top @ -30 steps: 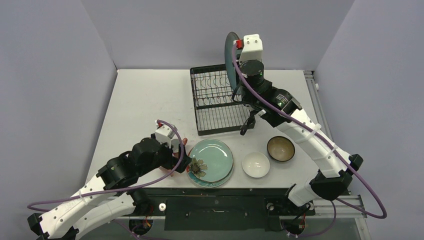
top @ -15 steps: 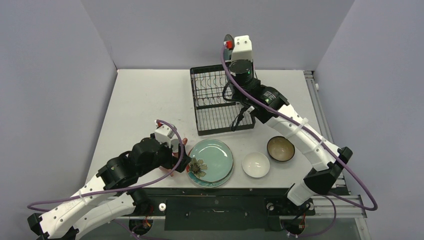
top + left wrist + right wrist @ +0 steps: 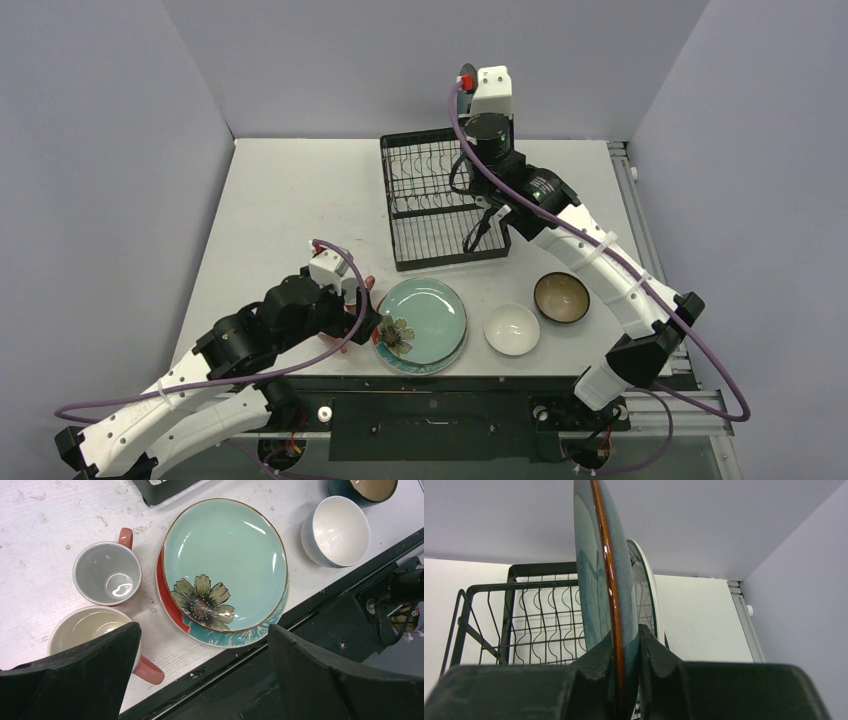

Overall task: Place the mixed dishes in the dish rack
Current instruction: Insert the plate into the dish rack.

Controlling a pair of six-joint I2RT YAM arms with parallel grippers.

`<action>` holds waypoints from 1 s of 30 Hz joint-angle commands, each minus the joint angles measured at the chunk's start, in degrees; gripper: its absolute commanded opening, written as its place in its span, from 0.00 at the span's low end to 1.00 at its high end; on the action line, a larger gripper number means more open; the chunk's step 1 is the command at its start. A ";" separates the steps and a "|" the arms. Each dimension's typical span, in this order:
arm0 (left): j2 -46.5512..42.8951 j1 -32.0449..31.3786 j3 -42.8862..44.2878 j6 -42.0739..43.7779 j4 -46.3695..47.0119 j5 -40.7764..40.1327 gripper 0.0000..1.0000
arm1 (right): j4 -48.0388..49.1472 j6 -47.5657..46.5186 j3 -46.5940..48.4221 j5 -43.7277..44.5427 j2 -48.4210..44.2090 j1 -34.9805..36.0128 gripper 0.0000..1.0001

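Observation:
My right gripper (image 3: 626,635) is shut on the rim of a teal plate (image 3: 599,555) with a brown edge, held upright and edge-on above the black wire dish rack (image 3: 539,615). A white green-rimmed plate (image 3: 647,587) stands just behind it. From above, only a sliver of the held plate (image 3: 463,75) shows beside the right wrist. My left gripper (image 3: 202,627) hangs open over the table's near edge, above two pink mugs (image 3: 106,573) (image 3: 85,630) and a light teal flowered plate (image 3: 225,550) stacked on a red plate (image 3: 167,600).
A white bowl (image 3: 511,329) and a dark brown-gold bowl (image 3: 561,297) sit right of the plate stack (image 3: 425,318). The rack (image 3: 430,200) stands at the table's back middle. The black front rail runs just under the left fingers.
The right arm has swung the teal plate left and turned it edge-on over the rack's back; its face no longer shows from above. The left arm has not moved.

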 commanded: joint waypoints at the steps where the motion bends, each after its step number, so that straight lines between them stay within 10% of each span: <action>1: -0.14 0.22 -0.10 0.00 1.84 -0.71 0.96 | 9.56 1.06 1.71 0.75 0.20 -0.64 0.00; 30: 0.13 0.31 -0.09 0.23 1.92 -0.47 0.96 | 9.20 2.75 0.89 2.23 3.12 -1.14 0.00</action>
